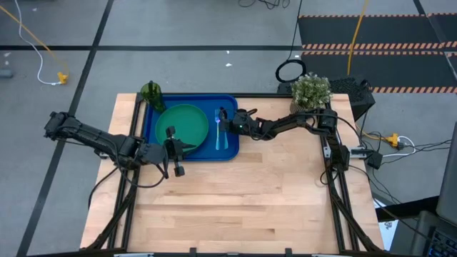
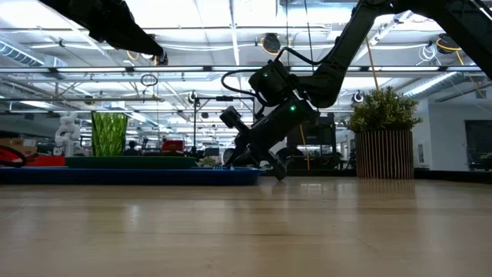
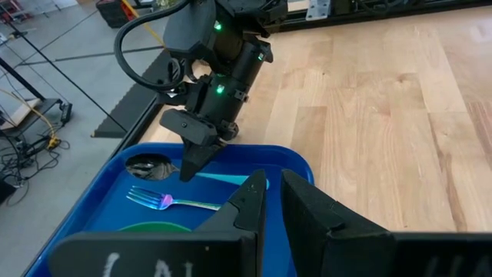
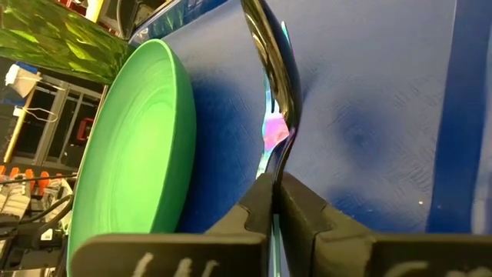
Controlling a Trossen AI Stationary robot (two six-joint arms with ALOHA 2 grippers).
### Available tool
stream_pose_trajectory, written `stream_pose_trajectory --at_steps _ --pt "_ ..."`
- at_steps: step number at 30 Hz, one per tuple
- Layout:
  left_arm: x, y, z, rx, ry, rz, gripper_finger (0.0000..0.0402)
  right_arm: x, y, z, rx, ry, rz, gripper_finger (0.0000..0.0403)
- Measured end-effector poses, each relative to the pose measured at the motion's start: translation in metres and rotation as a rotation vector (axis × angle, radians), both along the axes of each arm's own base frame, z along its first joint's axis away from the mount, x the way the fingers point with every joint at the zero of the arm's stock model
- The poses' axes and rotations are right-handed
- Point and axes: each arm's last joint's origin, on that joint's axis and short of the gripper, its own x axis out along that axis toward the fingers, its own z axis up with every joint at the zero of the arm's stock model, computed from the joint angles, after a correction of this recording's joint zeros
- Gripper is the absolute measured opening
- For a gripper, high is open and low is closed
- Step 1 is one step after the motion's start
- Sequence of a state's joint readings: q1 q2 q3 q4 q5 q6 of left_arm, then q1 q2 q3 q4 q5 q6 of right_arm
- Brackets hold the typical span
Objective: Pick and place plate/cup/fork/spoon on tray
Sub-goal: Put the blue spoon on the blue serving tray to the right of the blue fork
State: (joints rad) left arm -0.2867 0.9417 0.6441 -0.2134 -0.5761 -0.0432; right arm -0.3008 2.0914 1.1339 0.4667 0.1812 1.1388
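The blue tray (image 1: pixel 230 151) lies at the table's far left. The green plate (image 1: pixel 182 123) lies flat on it. The dark-green cup (image 1: pixel 151 93) stands at the tray's far left corner. The pale fork (image 1: pixel 217 137) lies on the tray floor right of the plate, and also shows in the left wrist view (image 3: pixel 173 202). My right gripper (image 1: pixel 227 123) is low over the tray's right part, shut on the spoon (image 4: pixel 269 46). My left gripper (image 1: pixel 176 151) hovers at the plate's near edge, slightly open and empty (image 3: pixel 274 208). My right gripper pinches the spoon's neck (image 4: pixel 283 165), just behind the dark bowl, between its two fingers. The fingers slant down from the table's right side, and the spoon runs on ahead of them. The bowl (image 3: pixel 150 165) is low at the tray floor; whether it touches, I cannot tell.
A potted plant (image 1: pixel 311 91) stands at the table's far right corner. Bare wooden table top (image 1: pixel 250 200) stretches across the near half and the right side. The tray's low rim (image 2: pixel 131 175) rises just under my right gripper.
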Motion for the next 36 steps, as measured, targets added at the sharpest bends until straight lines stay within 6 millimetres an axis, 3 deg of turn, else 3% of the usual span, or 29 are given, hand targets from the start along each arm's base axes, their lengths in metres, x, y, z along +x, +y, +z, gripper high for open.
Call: stream_pose_trajectory --at_steps 14,36 --pt "0.0 0.0 0.0 -0.005 -0.002 0.002 0.0044 -0.002 0.0 -0.001 0.0 0.028 0.004 0.0075" --pt "0.0 0.0 0.0 -0.007 -0.002 0.003 0.0044 -0.011 -0.003 0.011 -0.04 0.125 0.003 0.0077"
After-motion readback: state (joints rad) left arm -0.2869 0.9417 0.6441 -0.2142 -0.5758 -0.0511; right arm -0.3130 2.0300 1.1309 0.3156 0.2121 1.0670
